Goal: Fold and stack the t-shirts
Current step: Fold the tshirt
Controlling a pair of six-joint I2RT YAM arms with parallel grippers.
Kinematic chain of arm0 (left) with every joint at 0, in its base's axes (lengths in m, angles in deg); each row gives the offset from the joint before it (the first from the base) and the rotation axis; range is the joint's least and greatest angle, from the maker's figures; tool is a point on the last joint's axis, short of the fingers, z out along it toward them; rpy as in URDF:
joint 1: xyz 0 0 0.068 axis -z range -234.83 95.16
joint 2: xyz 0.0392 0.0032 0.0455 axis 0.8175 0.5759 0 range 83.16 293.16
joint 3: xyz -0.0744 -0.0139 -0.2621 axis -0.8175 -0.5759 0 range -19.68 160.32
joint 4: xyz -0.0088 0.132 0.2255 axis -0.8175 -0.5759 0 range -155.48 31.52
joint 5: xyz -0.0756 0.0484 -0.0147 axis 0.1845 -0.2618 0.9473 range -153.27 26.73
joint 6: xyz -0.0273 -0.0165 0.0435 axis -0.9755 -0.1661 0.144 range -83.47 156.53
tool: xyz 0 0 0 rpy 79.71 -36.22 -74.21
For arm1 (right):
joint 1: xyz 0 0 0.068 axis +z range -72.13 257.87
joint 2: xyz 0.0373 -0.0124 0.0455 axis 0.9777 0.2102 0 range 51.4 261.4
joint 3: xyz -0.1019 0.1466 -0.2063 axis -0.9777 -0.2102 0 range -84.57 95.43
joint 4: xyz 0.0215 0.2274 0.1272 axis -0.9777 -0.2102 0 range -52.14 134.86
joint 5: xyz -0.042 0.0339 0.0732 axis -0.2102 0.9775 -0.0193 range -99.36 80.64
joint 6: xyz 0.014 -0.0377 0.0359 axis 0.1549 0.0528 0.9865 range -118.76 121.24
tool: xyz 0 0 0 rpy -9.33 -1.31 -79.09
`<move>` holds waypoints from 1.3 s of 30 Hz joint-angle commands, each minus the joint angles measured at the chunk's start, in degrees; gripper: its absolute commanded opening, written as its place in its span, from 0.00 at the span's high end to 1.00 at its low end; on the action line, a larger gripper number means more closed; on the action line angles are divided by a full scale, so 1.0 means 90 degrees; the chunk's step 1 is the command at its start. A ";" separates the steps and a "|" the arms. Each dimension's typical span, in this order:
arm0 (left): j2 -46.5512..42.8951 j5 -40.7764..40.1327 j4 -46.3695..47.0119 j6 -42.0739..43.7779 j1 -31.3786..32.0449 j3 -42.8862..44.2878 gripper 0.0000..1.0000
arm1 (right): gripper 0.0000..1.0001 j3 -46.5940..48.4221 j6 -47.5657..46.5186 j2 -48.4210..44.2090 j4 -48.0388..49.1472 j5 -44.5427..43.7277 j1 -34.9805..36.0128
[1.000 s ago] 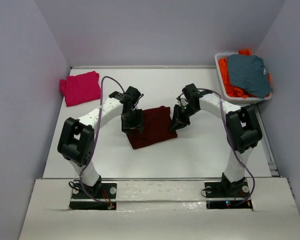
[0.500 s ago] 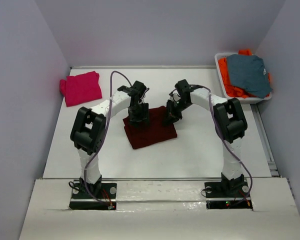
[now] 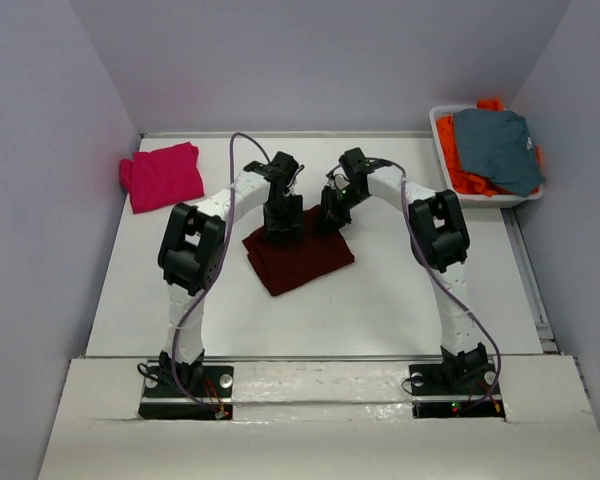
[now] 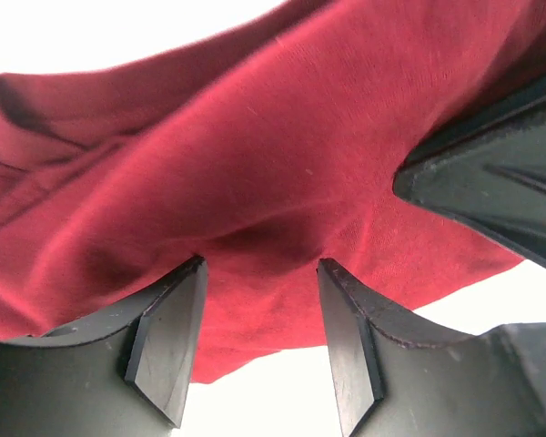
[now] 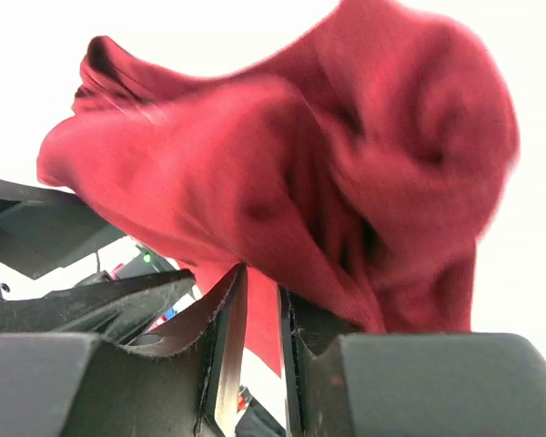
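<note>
Shirt status: maroon t-shirt [image 3: 300, 262] lies mid bench [image 3: 400, 290] as a crumpled rectangle, with both arms reaching onto its far edge. Right wrist view: right jaws are nearly closed, only a thin gap, pinching a fold of the maroon cloth. The cloth above them is bunched and raised. Left wrist view: left jaws stand moderately apart, tips against the cloth with a dark dimple between them, nothing clamped that I can see. The other arm's dark fingers show at upper right of that view, close by on the same cloth. Far left of the bench: pink t-shirt [image 3: 163, 176], folded, well apart from the maroon one. Far right: white bin [image 3: 492, 200] holding an orange garment [image 3: 460, 172] with a grey-blue garment [image 3: 495, 148] on top.
</note>
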 commanded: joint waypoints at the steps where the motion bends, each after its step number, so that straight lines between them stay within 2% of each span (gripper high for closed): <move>1: -0.0107 -0.0194 -0.0169 0.0079 -0.0296 0.0282 0.38 | 0.75 0.0655 -0.0088 0.0351 -0.0173 0.0192 0.0044; 10: -0.0205 -0.0487 -0.0169 0.0050 -0.0989 0.0174 0.38 | 0.75 0.0422 0.0000 0.0439 0.0061 0.0162 0.0044; 18: 0.0048 -0.0039 -0.0023 0.0001 -0.1225 0.0135 0.38 | 0.74 0.0352 0.0108 0.0517 0.0247 0.0211 0.0044; 25: 0.0137 0.0138 0.0104 -0.0019 -0.1225 -0.0011 0.38 | 0.70 0.0948 0.0157 0.0537 0.0062 0.0172 0.0044; 29: 0.0137 0.0157 0.0104 -0.0019 -0.1225 -0.0041 0.38 | 0.59 0.1494 0.0273 0.0731 -0.0045 0.0201 -0.0034; 33: 0.0098 0.0157 0.0085 0.0020 -0.1225 -0.0070 0.38 | 0.58 0.2265 0.0469 0.1316 -0.0211 0.0474 -0.0151; 39: 0.0039 0.0138 0.0085 0.0050 -0.1225 -0.0167 0.39 | 0.57 0.2452 0.0781 0.1630 -0.0036 0.0612 -0.0336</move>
